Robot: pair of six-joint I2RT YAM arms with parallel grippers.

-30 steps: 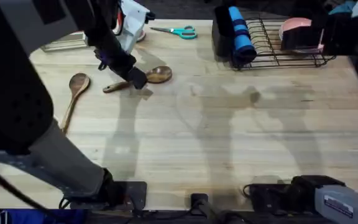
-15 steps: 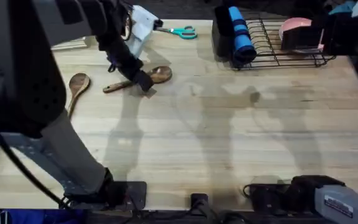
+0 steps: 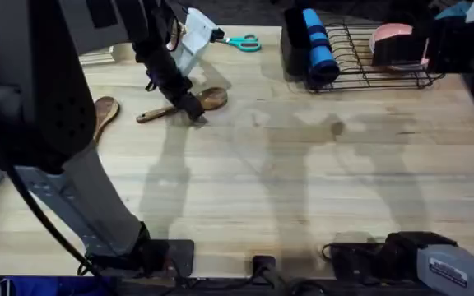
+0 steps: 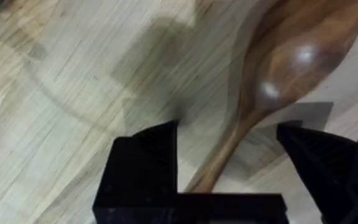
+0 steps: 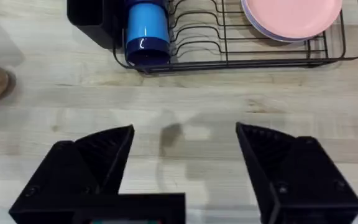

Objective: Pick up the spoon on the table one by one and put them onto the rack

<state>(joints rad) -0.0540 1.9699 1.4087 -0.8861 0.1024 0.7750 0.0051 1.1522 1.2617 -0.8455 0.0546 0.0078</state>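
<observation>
Right gripper (image 5: 185,155) hangs high over the table's (image 3: 303,181) far right side, fingers spread wide, nothing between them. Left gripper (image 3: 189,108) is down at the far left part of the table, fingers spread, straddling the neck of one spoon (image 3: 189,100) lying flat. Second spoon (image 3: 103,113) lies nearer the left edge. Rack (image 3: 369,62) stands at the far right edge, with a blue cup (image 3: 318,45) and pink plates (image 5: 291,15). Scissors (image 3: 239,41) lie at the far edge.

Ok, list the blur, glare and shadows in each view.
Overhead: the left arm rises close under the camera, large, dark and blurred; soft arm shadows cross the table. Left wrist: a glare spot on the spoon bowl, a gripper shadow on the wood beside it. Right wrist: a highlight on the blue cup, a faint shadow between the fingers.
</observation>
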